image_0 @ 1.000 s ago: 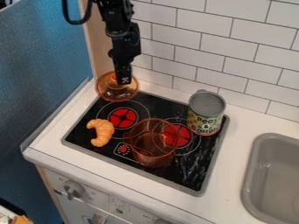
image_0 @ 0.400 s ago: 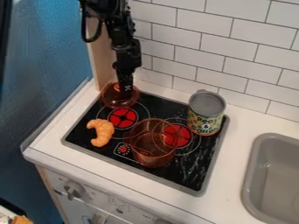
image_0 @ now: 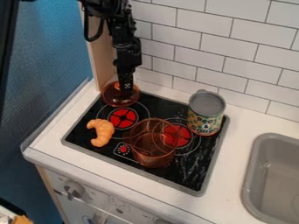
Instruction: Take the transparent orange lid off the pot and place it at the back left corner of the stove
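Clock-face directions are taken from the cooktop's center, with 12 o'clock at the view's top edge.

Work position: the black gripper [image_0: 126, 89] is at 11 o'clock, at the amber transparent lid [image_0: 121, 100], overlapping it in view beside its orange knob [image_0: 117, 85]. Whether the gripper is spread, pressed together or pinching the knob cannot be told. The step in hand appears to be lid handling; any displacement calls for a secure hold on the knob and a level lid.

Adjacent items: plastic croissant [image_0: 102, 132], 9 o'clock; amber transparent pot [image_0: 153, 153], near center; can [image_0: 205, 122], 1 to 2 o'clock. The black cooktop [image_0: 188, 177] is set in the white tabletop [image_0: 231, 175]; the gray sink [image_0: 252, 175] is at 4 o'clock.

Markings: the can carries dark, bold lettering on a patterned label. The gripper bears a small white mark.
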You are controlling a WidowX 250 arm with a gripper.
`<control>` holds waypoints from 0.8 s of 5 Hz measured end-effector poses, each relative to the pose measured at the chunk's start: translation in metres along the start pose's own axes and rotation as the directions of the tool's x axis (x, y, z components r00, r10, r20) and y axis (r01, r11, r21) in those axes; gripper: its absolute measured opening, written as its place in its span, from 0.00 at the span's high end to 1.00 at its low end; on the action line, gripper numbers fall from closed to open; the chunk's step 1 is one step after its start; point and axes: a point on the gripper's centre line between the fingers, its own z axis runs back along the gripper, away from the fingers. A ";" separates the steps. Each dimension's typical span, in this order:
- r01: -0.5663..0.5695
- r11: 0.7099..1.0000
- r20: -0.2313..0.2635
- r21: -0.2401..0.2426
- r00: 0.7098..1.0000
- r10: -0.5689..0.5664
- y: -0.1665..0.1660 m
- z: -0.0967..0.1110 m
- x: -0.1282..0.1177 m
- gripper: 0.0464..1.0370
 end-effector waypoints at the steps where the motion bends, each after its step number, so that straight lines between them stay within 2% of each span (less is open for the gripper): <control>1: 0.010 1.000 0.012 0.005 1.000 -0.010 -0.004 0.002 0.001 0.06; 3: 0.014 0.997 0.036 0.073 0.999 -0.016 -0.005 0.035 0.001 0.04; 4: 0.024 0.990 0.039 0.142 0.999 -0.030 -0.006 0.066 0.000 0.04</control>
